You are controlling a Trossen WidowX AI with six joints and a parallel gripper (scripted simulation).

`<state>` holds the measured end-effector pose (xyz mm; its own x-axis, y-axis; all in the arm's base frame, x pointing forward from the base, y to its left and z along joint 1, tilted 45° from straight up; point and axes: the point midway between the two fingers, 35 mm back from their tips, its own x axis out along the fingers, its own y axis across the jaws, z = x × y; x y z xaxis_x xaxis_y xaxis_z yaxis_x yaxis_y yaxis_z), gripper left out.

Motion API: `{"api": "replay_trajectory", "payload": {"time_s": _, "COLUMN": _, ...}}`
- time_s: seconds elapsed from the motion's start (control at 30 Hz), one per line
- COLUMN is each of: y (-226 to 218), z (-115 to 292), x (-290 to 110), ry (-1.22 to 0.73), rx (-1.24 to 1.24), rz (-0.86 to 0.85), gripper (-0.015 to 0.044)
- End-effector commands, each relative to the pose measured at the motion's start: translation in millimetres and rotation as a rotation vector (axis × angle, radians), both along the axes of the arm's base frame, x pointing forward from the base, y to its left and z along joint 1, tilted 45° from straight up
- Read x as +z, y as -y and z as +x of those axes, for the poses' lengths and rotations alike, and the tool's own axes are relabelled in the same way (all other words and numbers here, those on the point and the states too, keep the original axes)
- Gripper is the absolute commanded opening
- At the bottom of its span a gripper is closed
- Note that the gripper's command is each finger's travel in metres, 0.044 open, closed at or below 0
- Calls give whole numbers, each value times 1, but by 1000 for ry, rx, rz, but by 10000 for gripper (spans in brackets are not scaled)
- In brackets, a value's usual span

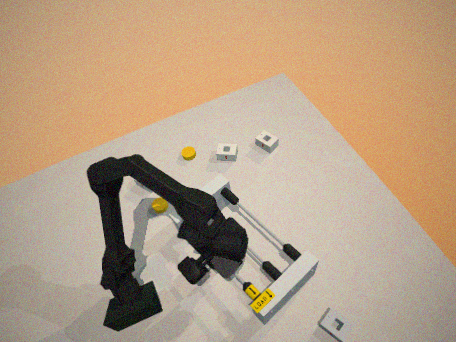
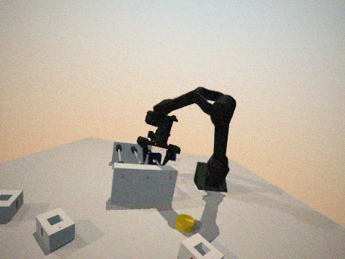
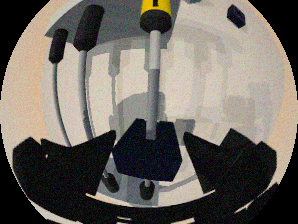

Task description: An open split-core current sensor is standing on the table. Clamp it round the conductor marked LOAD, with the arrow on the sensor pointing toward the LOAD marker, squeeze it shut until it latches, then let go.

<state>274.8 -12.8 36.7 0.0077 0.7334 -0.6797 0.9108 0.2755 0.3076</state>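
Note:
The dark blue sensor (image 2: 154, 157) (image 3: 147, 157) sits at the LOAD conductor (image 1: 240, 278) (image 3: 154, 87), whose rod runs into its upper side in the wrist view. Its arrow is not visible, and I cannot tell whether it is latched. The yellow LOAD marker (image 1: 262, 301) is on the rack end, beside a yellow sleeve (image 1: 251, 290) (image 3: 156, 7) with a black arrow on the conductor. My gripper (image 2: 155, 163) (image 3: 150, 135) is open, with one finger on each side of the sensor and a visible gap to each. In the top view the arm hides the sensor.
The grey rack (image 1: 290, 287) (image 2: 144, 187) carries two more conductors with black sleeves (image 1: 291, 251) (image 3: 89, 27) beside the LOAD one. White blocks with square holes (image 1: 226, 151) (image 2: 55, 231) and yellow discs (image 1: 188, 153) (image 2: 184, 223) stand around it. A small dark block (image 3: 236, 16) lies beyond.

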Motion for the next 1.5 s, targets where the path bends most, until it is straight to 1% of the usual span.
{"api": "replay_trajectory", "payload": {"time_s": 0.0, "y": 0, "z": 0, "x": 0, "ry": -1, "rx": 0, "rz": 0, "gripper": 440}}
{"api": "replay_trajectory", "payload": {"time_s": 0.17, "y": 2, "z": 0, "x": 2, "ry": 1, "rx": -2, "rz": 1, "gripper": 440}}
{"api": "replay_trajectory", "payload": {"time_s": 0.23, "y": 20, "z": 0, "x": 15, "ry": 19, "rx": -19, "rz": 10, "gripper": 440}}
{"api": "replay_trajectory", "payload": {"time_s": 0.37, "y": 69, "z": -11, "x": 57, "ry": 76, "rx": -73, "rz": 40, "gripper": 440}}
{"api": "replay_trajectory", "payload": {"time_s": 0.43, "y": 77, "z": -14, "x": 64, "ry": 87, "rx": -82, "rz": 46, "gripper": 440}}
{"api": "replay_trajectory", "payload": {"time_s": 1.47, "y": 77, "z": -14, "x": 64, "ry": 87, "rx": -82, "rz": 46, "gripper": 440}}
